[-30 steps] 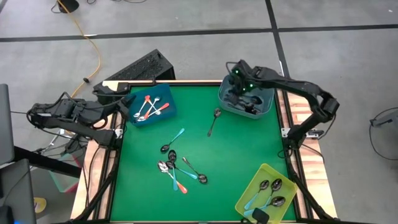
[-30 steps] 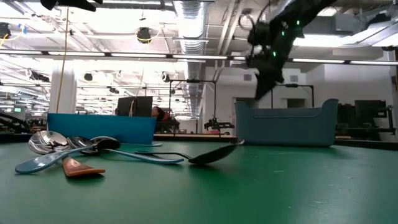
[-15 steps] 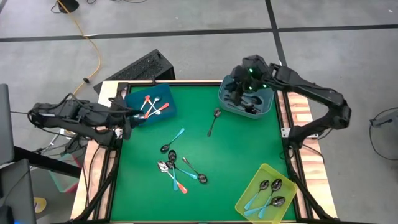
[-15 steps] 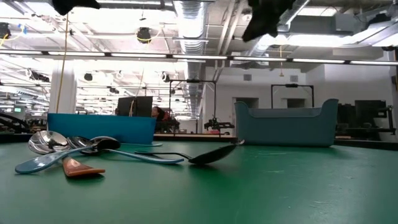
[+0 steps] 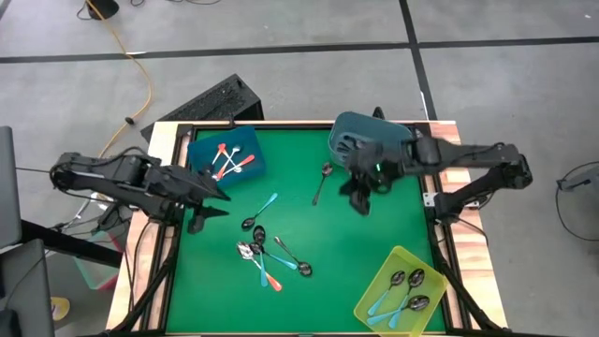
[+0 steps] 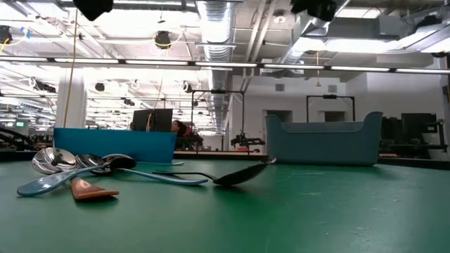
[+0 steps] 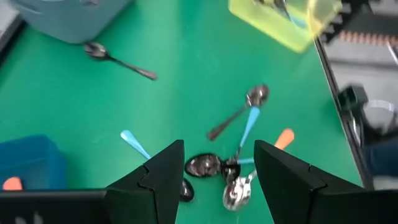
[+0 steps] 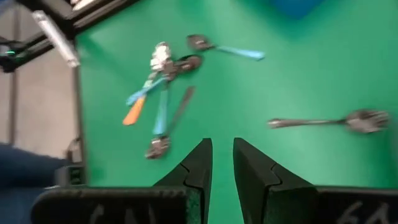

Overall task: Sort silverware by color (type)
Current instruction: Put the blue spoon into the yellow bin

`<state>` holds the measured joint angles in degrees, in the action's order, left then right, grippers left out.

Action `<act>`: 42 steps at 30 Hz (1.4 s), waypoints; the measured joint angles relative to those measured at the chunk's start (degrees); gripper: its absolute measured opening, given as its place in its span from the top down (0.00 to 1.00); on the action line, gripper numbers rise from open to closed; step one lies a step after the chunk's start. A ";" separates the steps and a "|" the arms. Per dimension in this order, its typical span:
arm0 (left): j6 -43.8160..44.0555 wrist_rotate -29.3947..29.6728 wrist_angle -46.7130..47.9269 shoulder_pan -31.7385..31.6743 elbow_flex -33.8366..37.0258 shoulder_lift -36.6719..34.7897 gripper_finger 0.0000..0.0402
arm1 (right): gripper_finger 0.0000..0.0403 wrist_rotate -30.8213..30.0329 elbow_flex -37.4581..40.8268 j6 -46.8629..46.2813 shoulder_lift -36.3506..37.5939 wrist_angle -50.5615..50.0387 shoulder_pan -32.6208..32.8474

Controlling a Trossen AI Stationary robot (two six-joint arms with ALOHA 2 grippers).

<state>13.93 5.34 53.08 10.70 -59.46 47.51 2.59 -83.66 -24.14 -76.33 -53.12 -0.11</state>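
Loose silverware lies on the green table: a plain metal spoon (image 5: 322, 183), a blue-handled spoon (image 5: 262, 211) and a heap of mixed spoons (image 5: 267, 258) near the middle. My left gripper (image 5: 211, 200) hovers open over the table's left part, above and left of the heap (image 7: 236, 168), with nothing between its fingers (image 7: 219, 149). My right gripper (image 5: 360, 198) hangs in front of the grey bin (image 5: 360, 131), right of the metal spoon (image 8: 323, 120). Its fingers stand a narrow gap apart and hold nothing (image 8: 222, 146).
A blue bin (image 5: 225, 159) at the far left holds orange-handled spoons. A yellow-green bin (image 5: 402, 290) at the near right holds blue-handled spoons. The grey bin stands at the far right, partly under my right arm. Bare green table lies between the heap and the yellow-green bin.
My right gripper has risen out of the grey bin and swung toward the table's middle and near edge. My left gripper has gone from beside the blue bin toward the near edge and the table's middle, turning about as it went. The spoons have kept still.
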 joint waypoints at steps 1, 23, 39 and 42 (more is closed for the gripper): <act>-1.32 -0.80 0.06 0.00 0.00 0.87 0.55 | 0.80 -0.81 0.63 -2.19 0.00 0.57 2.33; 18.22 5.87 4.70 5.15 0.00 14.13 0.55 | 0.80 -21.82 5.66 -20.11 -9.40 -0.57 29.73; 4.61 7.92 -12.11 10.78 0.00 31.42 0.55 | 0.80 -20.84 5.66 -16.37 -9.27 -0.69 30.15; -2.18 3.81 -16.10 11.89 0.00 35.41 0.55 | 0.80 -20.89 5.66 -16.37 -9.27 -0.67 30.87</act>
<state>11.75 9.15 36.98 22.59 -59.46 82.92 -18.31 -78.00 -40.51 -85.60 -53.79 30.76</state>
